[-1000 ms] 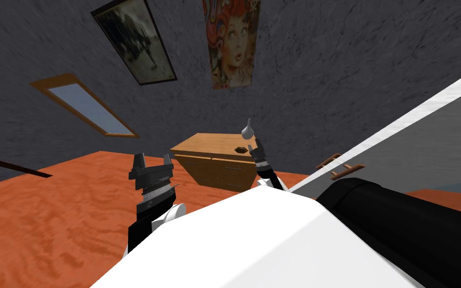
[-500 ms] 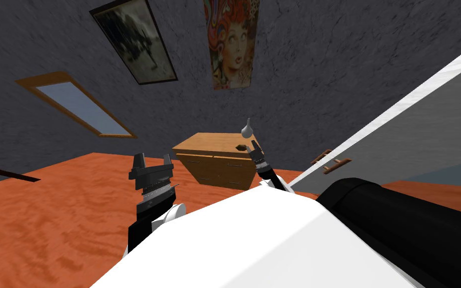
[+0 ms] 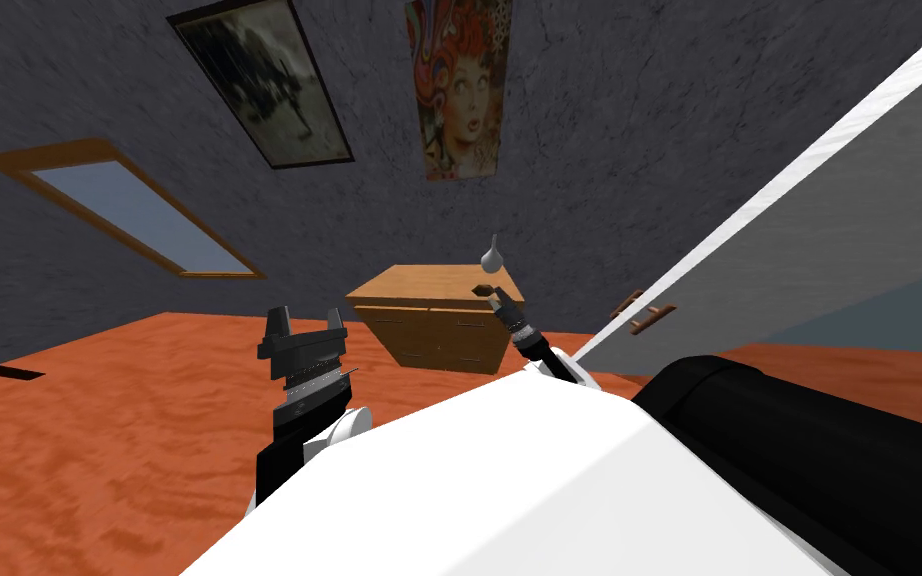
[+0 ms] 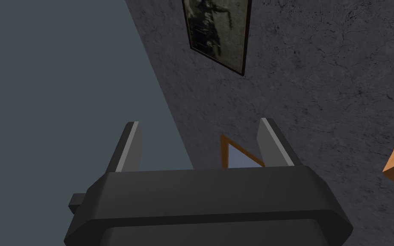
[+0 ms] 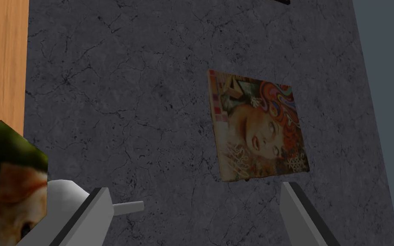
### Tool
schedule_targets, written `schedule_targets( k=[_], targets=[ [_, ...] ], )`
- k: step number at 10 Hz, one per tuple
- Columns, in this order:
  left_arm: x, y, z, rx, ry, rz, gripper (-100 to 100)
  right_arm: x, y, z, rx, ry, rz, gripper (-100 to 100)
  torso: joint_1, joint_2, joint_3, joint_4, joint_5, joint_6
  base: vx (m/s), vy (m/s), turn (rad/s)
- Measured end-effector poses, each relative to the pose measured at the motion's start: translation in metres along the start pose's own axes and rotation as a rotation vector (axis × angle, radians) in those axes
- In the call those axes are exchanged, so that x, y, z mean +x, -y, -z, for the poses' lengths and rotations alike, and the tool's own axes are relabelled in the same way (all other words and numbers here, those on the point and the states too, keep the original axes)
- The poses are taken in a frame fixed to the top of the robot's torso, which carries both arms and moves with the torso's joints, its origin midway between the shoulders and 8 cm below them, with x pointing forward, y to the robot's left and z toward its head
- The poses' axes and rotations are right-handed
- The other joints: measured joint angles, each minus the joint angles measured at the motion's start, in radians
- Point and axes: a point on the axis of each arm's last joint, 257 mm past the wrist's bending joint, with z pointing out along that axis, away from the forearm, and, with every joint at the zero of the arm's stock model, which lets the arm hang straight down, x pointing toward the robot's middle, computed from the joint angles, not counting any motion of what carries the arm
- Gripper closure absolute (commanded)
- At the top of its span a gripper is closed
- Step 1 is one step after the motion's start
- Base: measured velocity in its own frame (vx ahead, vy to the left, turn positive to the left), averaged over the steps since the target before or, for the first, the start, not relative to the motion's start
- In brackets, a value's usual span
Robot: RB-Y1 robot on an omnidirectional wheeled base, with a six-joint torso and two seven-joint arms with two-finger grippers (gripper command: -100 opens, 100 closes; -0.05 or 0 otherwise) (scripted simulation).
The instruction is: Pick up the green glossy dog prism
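Head view, centre of frame: a small green glossy prism printed with a dog lies on top of a light wooden chest of drawers, just below a pale bulb-shaped vase. Right end effector hovers just beside it with its blades spread wide. In the right wrist view the prism sits outside one blade, not between them. Left end effector hangs open at centre left, well apart. I judge the prism stiff, light and slippery, best pinched on flat opposite faces at mid-length. Its long axis seems to run across the frame, though it is too small to be sure.
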Motion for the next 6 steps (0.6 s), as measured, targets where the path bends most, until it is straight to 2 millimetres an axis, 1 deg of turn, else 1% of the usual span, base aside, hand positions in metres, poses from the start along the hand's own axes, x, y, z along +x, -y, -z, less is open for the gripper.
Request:
schedule_targets(
  k=[2,4,5,6],
  targets=[
    [0.000,0.000,0.000,0.000,0.000,0.000,0,0.006,0.004,0.003,0.013,-0.048,0.026,-100,-0.004,-0.002,-0.001,0.000,-0.001,0.000,-0.049,0.049,-0.037],
    [0.000,0.000,0.000,0.000,0.000,0.000,0,0.015,0.012,0.007,0.032,-0.110,0.063,-100,-0.002,-0.001,0.000,0.000,0.000,0.000,-0.080,0.088,-0.097],
    [0.000,0.000,0.000,0.000,0.000,0.000,0,0.016,0.017,0.011,0.044,-0.143,0.086,-100,-0.001,0.000,0.000,0.000,0.000,0.000,-0.081,0.090,-0.051],
    [0.000,0.000,0.000,0.000,0.000,0.000,0,0.019,0.022,0.013,0.052,-0.175,0.104,-100,-0.001,0.000,0.000,0.000,0.000,0.000,-0.039,0.047,0.009]
  ],
)
